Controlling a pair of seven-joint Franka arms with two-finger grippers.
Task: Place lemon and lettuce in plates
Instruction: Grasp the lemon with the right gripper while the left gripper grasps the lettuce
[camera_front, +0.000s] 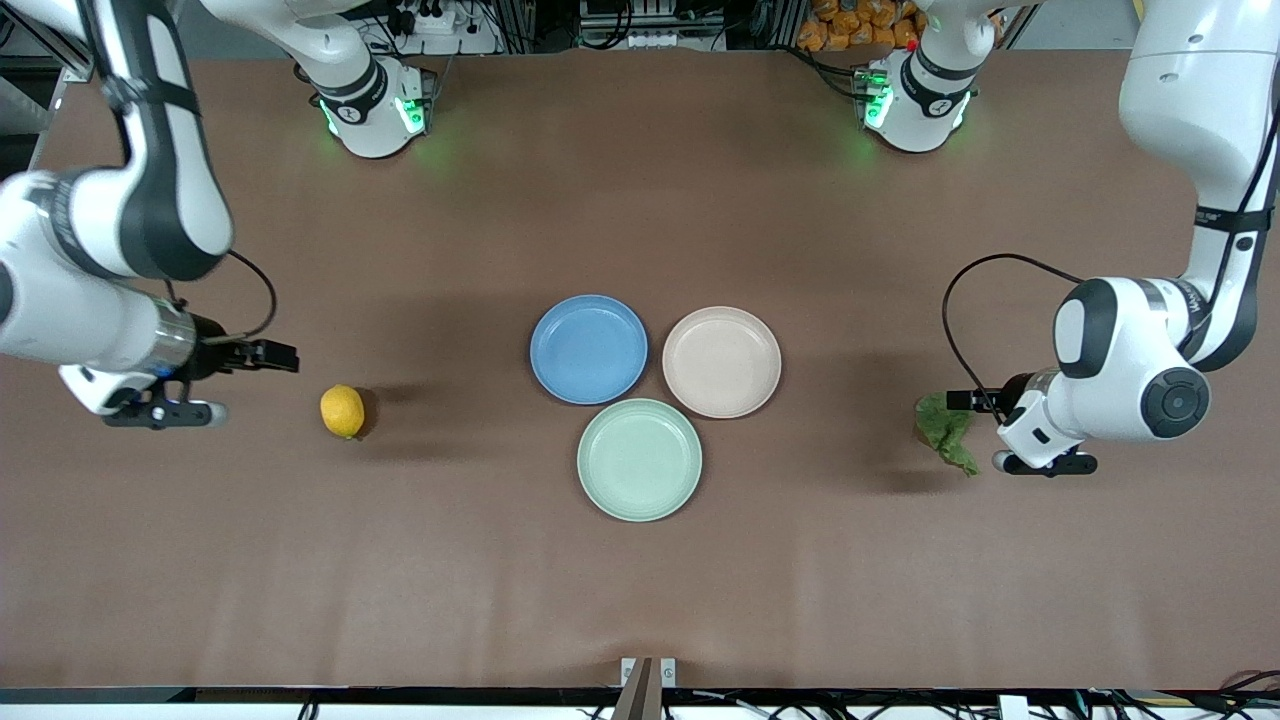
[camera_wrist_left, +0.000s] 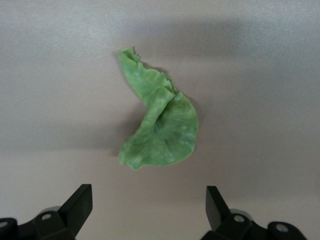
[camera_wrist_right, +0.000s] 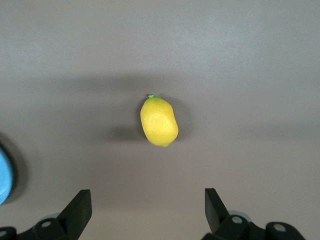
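The lemon (camera_front: 342, 411) lies on the brown table toward the right arm's end; it also shows in the right wrist view (camera_wrist_right: 159, 121). My right gripper (camera_front: 274, 355) hangs open and empty over the table beside the lemon, apart from it (camera_wrist_right: 147, 202). The lettuce (camera_front: 947, 430) lies toward the left arm's end; it also shows in the left wrist view (camera_wrist_left: 160, 132). My left gripper (camera_front: 962, 400) hangs open and empty just beside the lettuce (camera_wrist_left: 148, 200). The blue plate (camera_front: 588, 349) and the beige-pink plate (camera_front: 721, 361) sit side by side mid-table, both empty.
An empty mint-green plate (camera_front: 639, 459) sits nearer the front camera, touching both other plates. The blue plate's rim (camera_wrist_right: 4, 175) shows at the edge of the right wrist view. Both arm bases stand along the table's top edge.
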